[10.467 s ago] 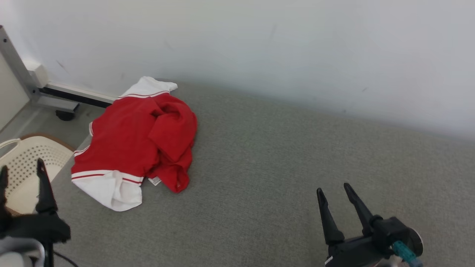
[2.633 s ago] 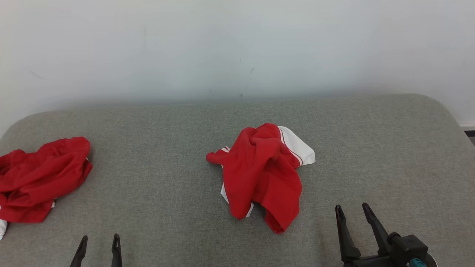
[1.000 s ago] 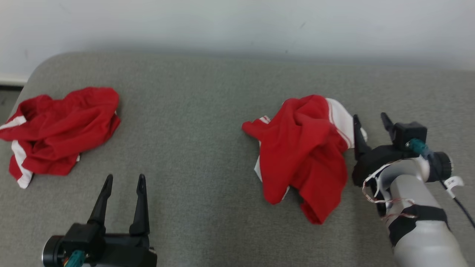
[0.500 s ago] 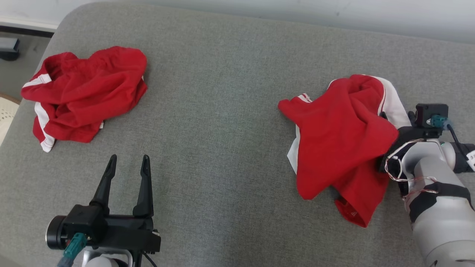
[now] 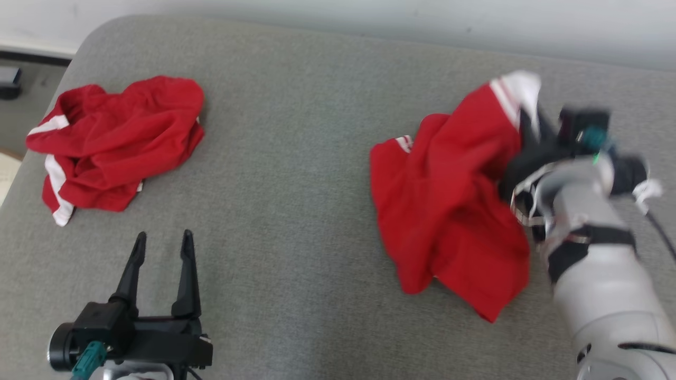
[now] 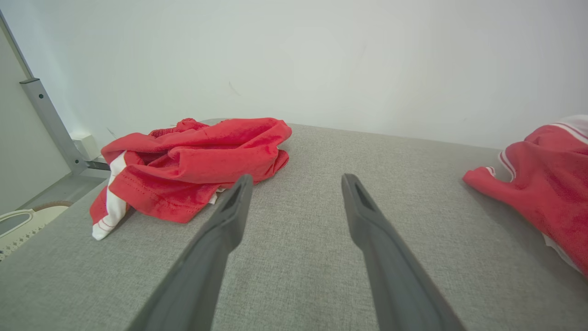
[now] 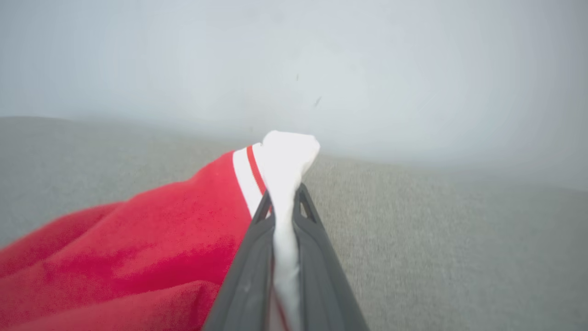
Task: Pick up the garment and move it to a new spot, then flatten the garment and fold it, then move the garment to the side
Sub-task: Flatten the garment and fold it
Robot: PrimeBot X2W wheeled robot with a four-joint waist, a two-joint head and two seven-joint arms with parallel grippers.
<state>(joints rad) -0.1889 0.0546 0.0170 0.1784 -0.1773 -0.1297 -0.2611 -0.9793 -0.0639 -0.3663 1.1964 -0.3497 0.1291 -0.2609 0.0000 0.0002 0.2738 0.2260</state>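
Observation:
A crumpled red garment with a white striped band lies on the right of the grey padded surface. My right gripper is shut on that white band, which it holds up off the surface while the red cloth hangs down to the left. The picture of that arm is blurred. My left gripper stands open at the lower left, above the bare pad with nothing between its fingers. The garment's left edge shows at the right of the left wrist view.
A second crumpled red and white garment lies at the pad's far left. A white wall runs behind the pad. Beyond the left edge stand a pale perforated basket and a metal frame post.
My right gripper has closed on the garment's white band and raised it, dragging the red cloth up and back. The head camera has shifted a little. The left gripper stays open.

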